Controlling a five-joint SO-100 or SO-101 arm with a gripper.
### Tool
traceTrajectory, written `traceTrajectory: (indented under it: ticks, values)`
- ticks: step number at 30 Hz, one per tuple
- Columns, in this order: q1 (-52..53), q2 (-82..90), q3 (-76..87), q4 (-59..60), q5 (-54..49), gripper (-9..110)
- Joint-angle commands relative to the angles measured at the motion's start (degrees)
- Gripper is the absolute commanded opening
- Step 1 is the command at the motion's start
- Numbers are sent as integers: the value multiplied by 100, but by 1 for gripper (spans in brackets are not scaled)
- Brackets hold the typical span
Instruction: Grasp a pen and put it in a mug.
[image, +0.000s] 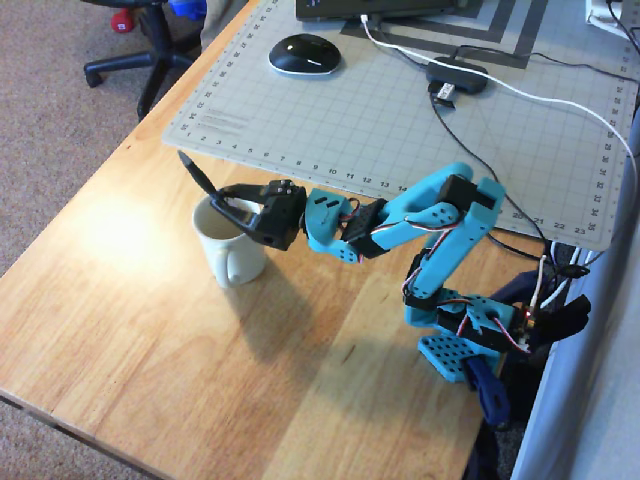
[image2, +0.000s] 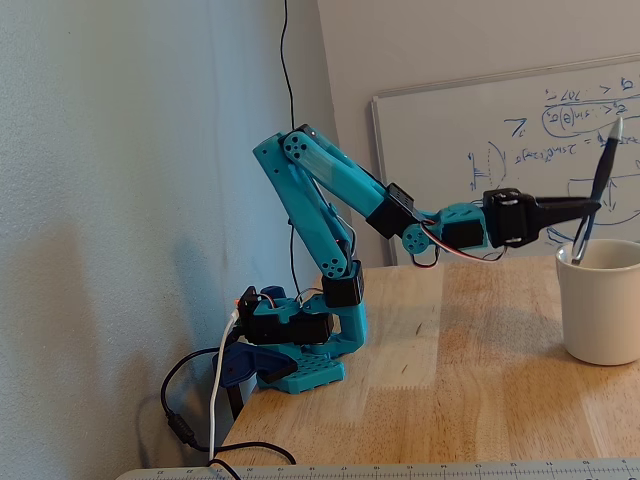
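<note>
I reach out across the wooden counter (image: 130, 300) with my arm stretched low and nearly level, and my tool (image2: 585, 207) is closed on the pen (image2: 598, 185), holding it partway along its length. The landmark here is the mug (image2: 602, 300), which stands upright on the counter with its handle (image: 233, 270) turned toward the counter's near edge in the overhead view. The pen is tilted, not upright: in the fixed view its lower end dips just inside the mug's rim while its upper end slants up and away above the mug, in front of the whiteboard (image2: 480, 150). In the overhead view my tool (image: 215, 198) sits directly over the mug's opening, and the pen (image: 197, 175) sticks out past the mug's rim toward the grey cutting mat (image: 400, 110). I cannot tell whether the pen's lower end touches the mug's inner wall. Beyond the mug, on the mat, lie a computer mouse (image: 304, 54) and a small black hub (image: 457, 77) with a white cable (image: 540, 100). My base (image2: 300, 345) stands well apart from the mug, at the counter's edge.
</note>
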Motion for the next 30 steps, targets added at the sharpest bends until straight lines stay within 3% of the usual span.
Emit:
traceTrajectory:
  ticks: [1, 7, 13, 16, 23, 30]
  values:
    - [26, -158, -457, -193, -35, 2]
    - [53, -378, -413, -193, -44, 3]
    - [44, -334, -413, -114, -35, 20]
    - [-9, -79, -413, 70, -26, 22]
    - [-26, 993, -510, 1995, -308, 17]
    - [0, 2136, -492, 4052, -2496, 16]
